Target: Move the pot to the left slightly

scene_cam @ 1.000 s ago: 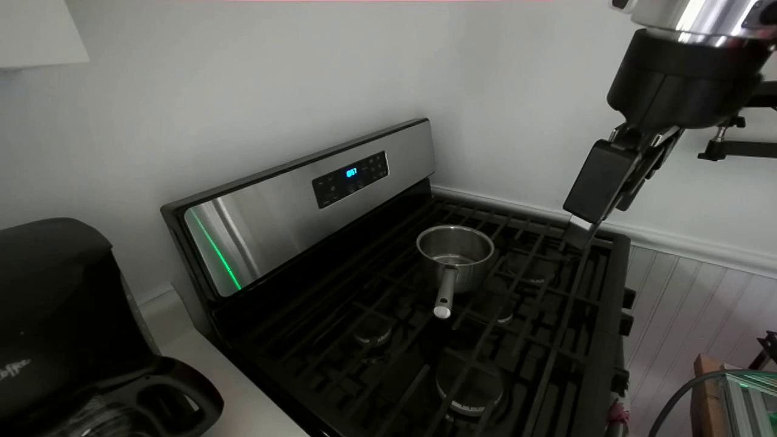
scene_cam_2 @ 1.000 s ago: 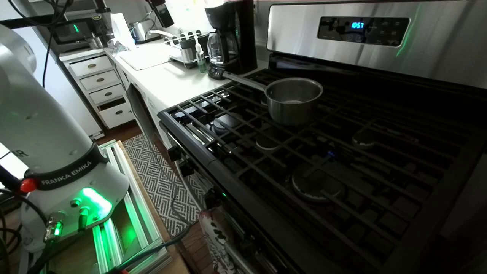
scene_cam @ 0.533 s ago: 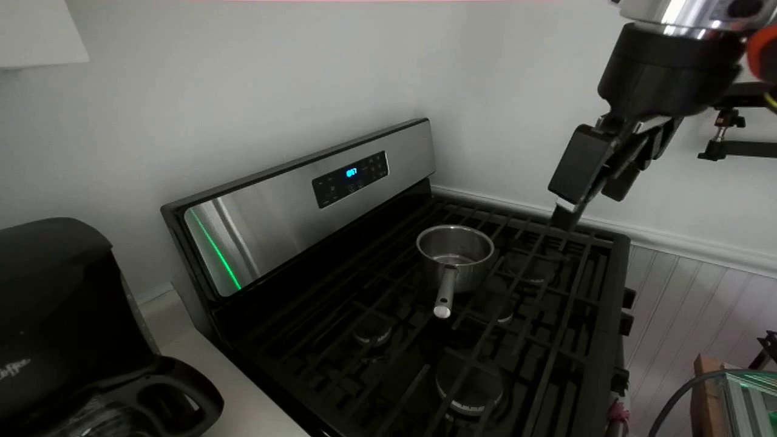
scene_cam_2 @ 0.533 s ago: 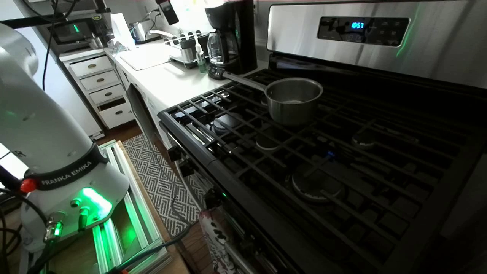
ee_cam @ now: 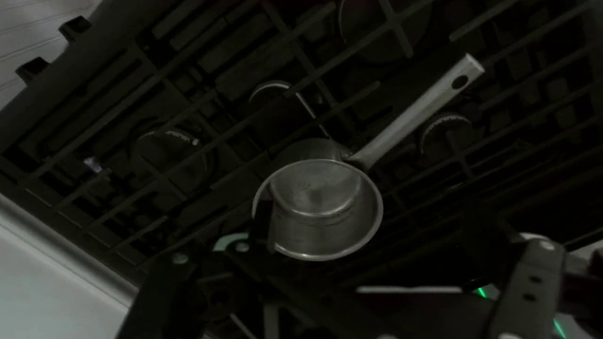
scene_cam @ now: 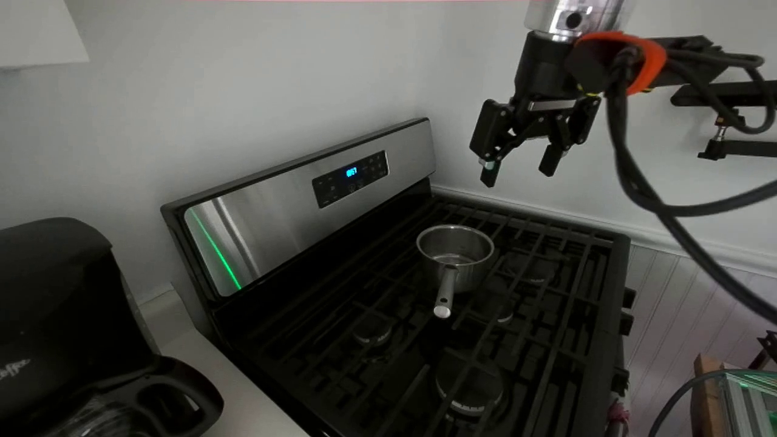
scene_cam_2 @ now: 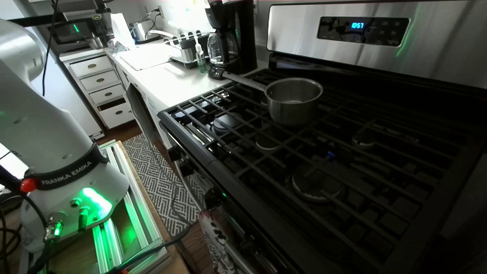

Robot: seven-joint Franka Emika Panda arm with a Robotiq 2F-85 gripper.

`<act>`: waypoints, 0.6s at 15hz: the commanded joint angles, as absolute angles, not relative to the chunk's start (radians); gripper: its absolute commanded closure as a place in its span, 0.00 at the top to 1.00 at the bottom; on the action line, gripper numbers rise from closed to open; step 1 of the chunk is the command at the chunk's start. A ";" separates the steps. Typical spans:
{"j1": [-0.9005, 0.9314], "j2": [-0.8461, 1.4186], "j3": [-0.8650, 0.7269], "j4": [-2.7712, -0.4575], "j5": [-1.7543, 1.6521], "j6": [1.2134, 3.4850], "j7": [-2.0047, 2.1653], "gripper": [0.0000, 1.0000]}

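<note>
The pot (scene_cam: 456, 267) is a small shiny silver saucepan standing upright on the black stove grates. It also shows in an exterior view (scene_cam_2: 293, 104) and in the wrist view (ee_cam: 325, 235). Its long handle (scene_cam: 446, 290) points toward the counter side, and in the wrist view the handle (ee_cam: 419, 110) points to the upper right. The pot looks empty. My gripper (scene_cam: 518, 172) is open with nothing between its fingers. It hangs above the stove, higher than the pot and apart from it. In the wrist view one dark finger overlaps the pot's left rim; the other is hard to make out.
The stove (scene_cam: 607, 321) has raised black grates and a tall steel back panel (scene_cam: 273, 237). A black coffee maker (scene_cam_2: 239, 42) stands on the white counter (scene_cam_2: 167, 83) beside it. A wall borders the stove's far side. A cable (scene_cam: 692, 240) hangs from my wrist.
My gripper has moved left and up in an exterior view, and has turned so that both spread fingers and the wrist cable now show. The pot has not moved.
</note>
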State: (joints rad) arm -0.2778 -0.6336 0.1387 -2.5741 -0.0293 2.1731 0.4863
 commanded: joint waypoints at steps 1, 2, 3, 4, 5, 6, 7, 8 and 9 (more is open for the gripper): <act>-0.265 -0.424 0.109 -2.456 -0.032 2.221 0.516 1.00; -0.259 -0.383 0.099 -2.437 -0.030 2.231 0.513 1.00; -0.256 -0.341 0.090 -2.419 -0.032 2.245 0.512 1.00; -0.251 -0.304 0.080 -2.402 -0.032 2.256 0.511 1.00; -0.250 -0.266 0.069 -2.385 -0.037 2.269 0.512 1.00; -0.249 -0.233 0.057 -2.367 -0.036 2.275 0.513 1.00; -0.249 -0.194 0.040 -2.345 -0.034 2.282 0.511 1.00; -0.251 -0.163 0.027 -2.327 -0.035 2.284 0.518 1.00; -0.249 -0.139 0.014 -2.310 -0.030 2.282 0.535 1.00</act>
